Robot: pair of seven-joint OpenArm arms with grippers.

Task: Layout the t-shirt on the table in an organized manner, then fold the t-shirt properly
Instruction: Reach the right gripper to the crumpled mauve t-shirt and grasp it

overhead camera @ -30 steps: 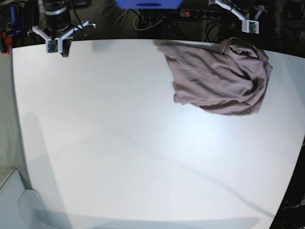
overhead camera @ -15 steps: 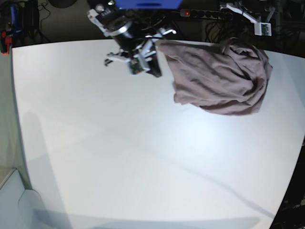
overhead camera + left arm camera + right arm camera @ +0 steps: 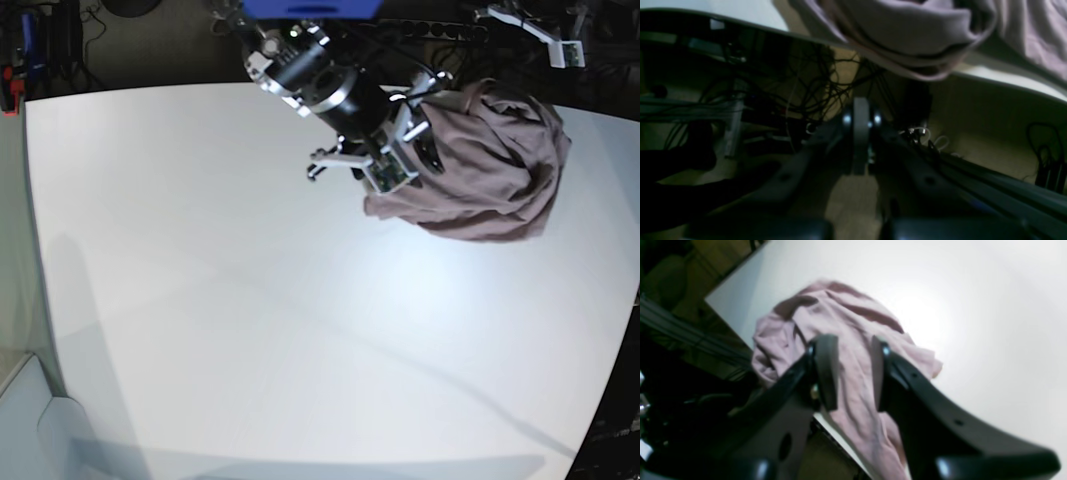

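The T-shirt [image 3: 480, 175] is a plain dusty mauve, short-sleeved one in soft cloth, lying crumpled and unfolded near the one o'clock edge of the table [image 3: 250, 330] in the base view. Its twelve-to-three o'clock side is bunched into thick folds, and part of it hangs over the table edge. Toward seven o'clock it spreads flatter, with shallow creases. The tabletop is smooth, glossy and white.
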